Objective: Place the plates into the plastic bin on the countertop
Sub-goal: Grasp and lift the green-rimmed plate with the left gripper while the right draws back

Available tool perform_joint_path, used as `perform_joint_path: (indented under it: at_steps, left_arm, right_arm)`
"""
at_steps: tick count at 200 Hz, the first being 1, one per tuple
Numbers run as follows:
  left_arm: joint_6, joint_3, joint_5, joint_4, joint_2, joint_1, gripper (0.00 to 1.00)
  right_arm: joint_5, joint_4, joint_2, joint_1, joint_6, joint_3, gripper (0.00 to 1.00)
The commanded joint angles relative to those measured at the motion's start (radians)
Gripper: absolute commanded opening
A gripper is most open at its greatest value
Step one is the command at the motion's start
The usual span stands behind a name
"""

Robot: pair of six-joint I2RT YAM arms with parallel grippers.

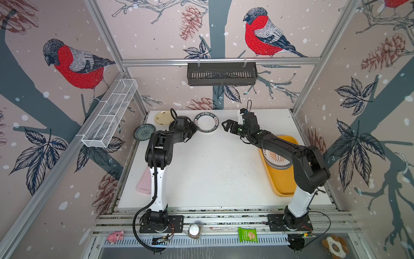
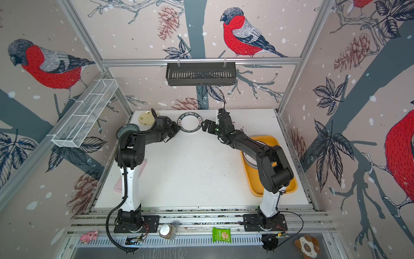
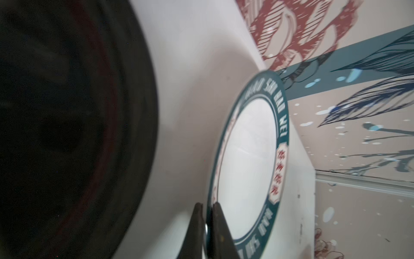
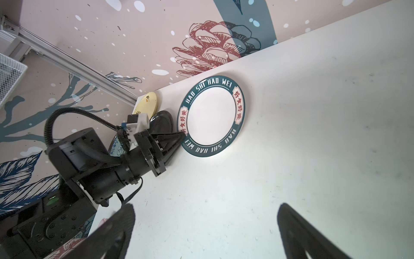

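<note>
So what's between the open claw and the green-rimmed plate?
Nothing but bare countertop. The right wrist view shows only white surface from the open right gripper to the plate; both top views agree.

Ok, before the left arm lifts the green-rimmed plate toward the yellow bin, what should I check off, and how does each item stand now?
1. Left gripper shut on the rim of the green-rimmed plate: ok.
2. Right gripper open and apart from that plate: ok.
3. Black plate apart from the held plate: ok, bare countertop shows between them.
4. Free room in the plastic bin: ok, its near half is bare beside the stacked plates.
5. Way over the bin clear: not ok, the right arm crosses above it.
6. Grip deep enough to keep the plate level: cannot tell.
</note>
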Motion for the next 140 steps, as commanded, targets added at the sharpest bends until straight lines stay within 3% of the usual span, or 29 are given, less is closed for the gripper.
perform_joint_path:
  at_steps: [1,44,109,140]
  left_arm:
    - [0.005,-0.027,-0.006,-0.01,-0.021,-0.001,0.02]
    - [-0.009,-0.105,0.033,0.072,-0.124,-0.002,0.0]
    - [-0.017,-0.368,0.075,0.192,-0.407,-0.028,0.0]
    - [0.029,-0.403,0.147,0.13,-0.513,-0.07,0.0]
  right_arm:
    - [0.026,0.031,-0.032,-0.004,0.032,-0.022,1.0]
    - [0.033,0.068,-0.156,-0.017,0.085,-0.129,1.0]
    - [0.101,0.013,-0.381,-0.052,0.181,-0.309,0.99]
    - [0.099,-0.008,-0.504,-0.051,0.207,-0.402,0.98]
